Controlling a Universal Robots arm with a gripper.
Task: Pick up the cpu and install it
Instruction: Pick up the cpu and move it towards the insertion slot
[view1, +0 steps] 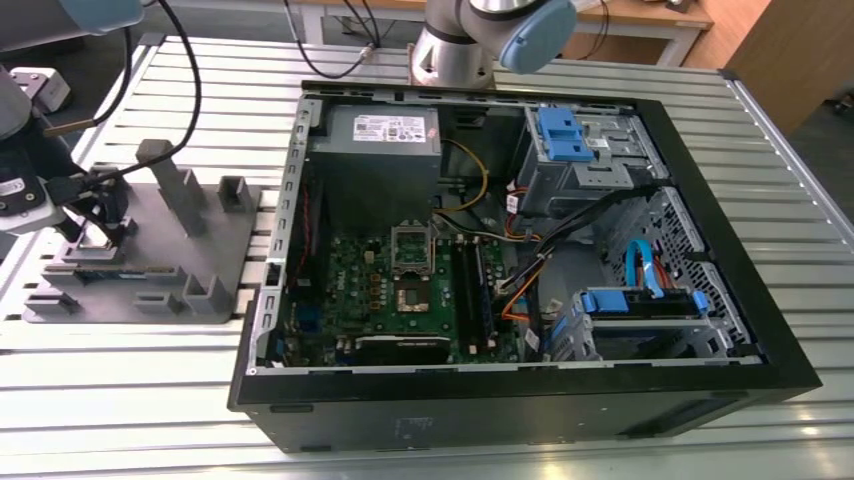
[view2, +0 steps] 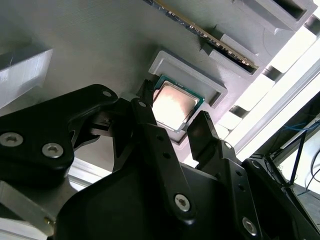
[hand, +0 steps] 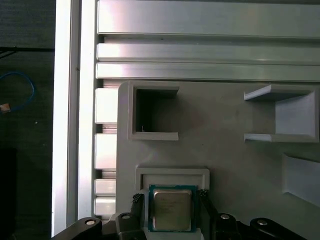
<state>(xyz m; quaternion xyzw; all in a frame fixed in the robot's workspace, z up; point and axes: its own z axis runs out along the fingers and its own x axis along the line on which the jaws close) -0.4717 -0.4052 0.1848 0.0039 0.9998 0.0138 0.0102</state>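
The cpu (hand: 172, 210) (view2: 172, 106), a small square chip with a shiny metal top and green rim, lies flat in a walled nest of the grey tray (hand: 225, 115) (view2: 100, 45). My gripper (hand: 171, 200) (view2: 175, 112) is lowered over it, one black finger on each side of the chip with only narrow gaps showing, so it reads as open. In the exterior view my gripper (view1: 91, 232) hangs over the tray (view1: 200, 240) at that view's left. The motherboard socket (view1: 411, 293) sits inside the open computer case (view1: 747, 330).
The tray carries upright blocks (view1: 171, 180) and a memory stick (view2: 210, 37) slotted on edge. A second arm's base (view1: 461, 50) stands behind the case. Cables, drive cages and blue brackets (view1: 567, 135) crowd the case. The table (view1: 120, 400) is slotted aluminium.
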